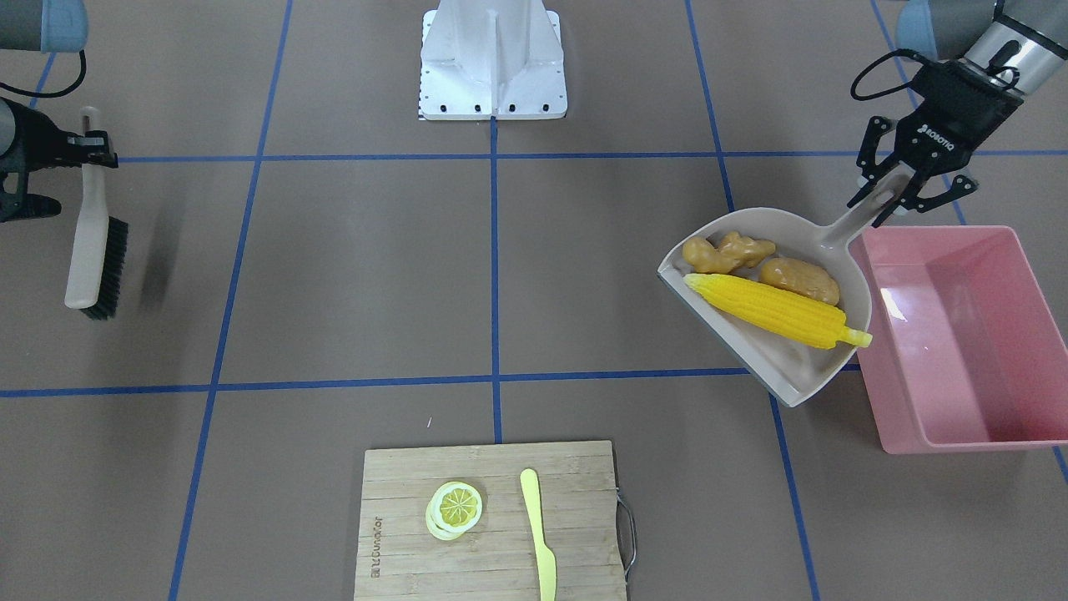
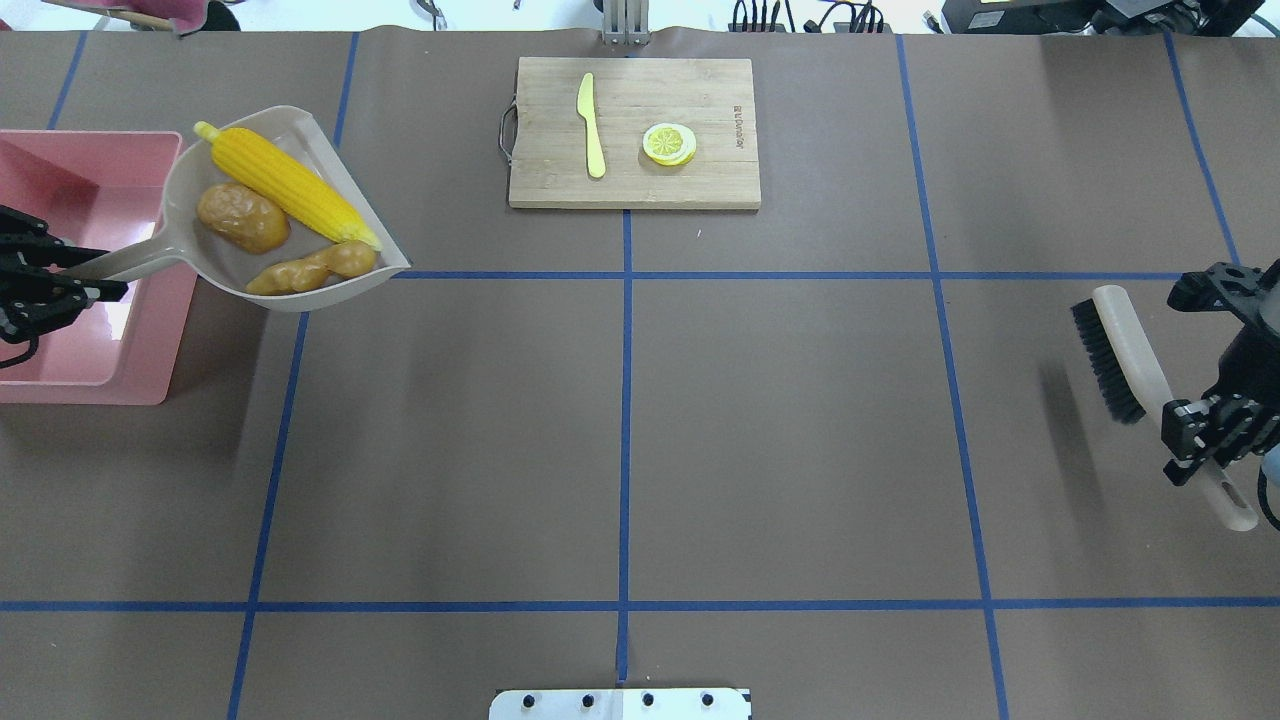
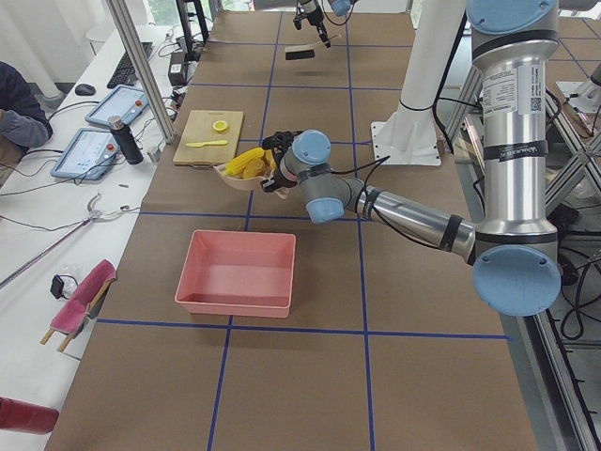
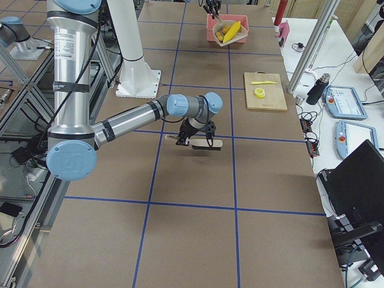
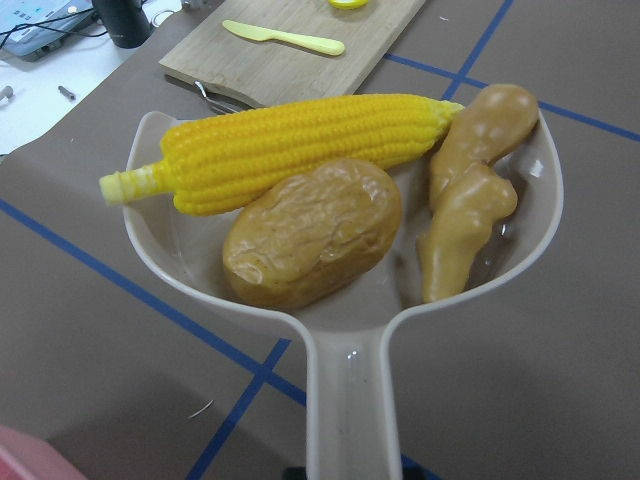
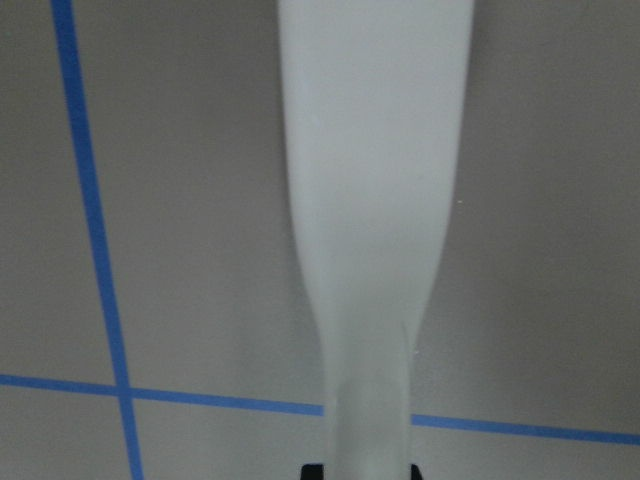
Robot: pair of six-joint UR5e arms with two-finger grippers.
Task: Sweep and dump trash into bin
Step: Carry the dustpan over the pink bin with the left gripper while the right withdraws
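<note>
Only the front view shows ROBOTIQ on the left gripper, clamped on the dustpan. The corn cob, potato and ginger root lie in it, at nine o'clock of the bin. The right gripper grips the brush.

Bright, even; perhaps glare inside bin.

The dustpan is smooth beige plastic with a soft sheen. The corn has a glossy, pebbled plastic skin. The potato and ginger look shiny and dimpled. The bin is glossy pink plastic with glare on its floor. The table cover is matt brown and paper-like, crossed by blue tape. The board is matt, grained wood with a wire metal handle. On the board lie a smooth plastic knife and lemon slice. The brush has a smooth beige back and coarse black bristles.
</note>
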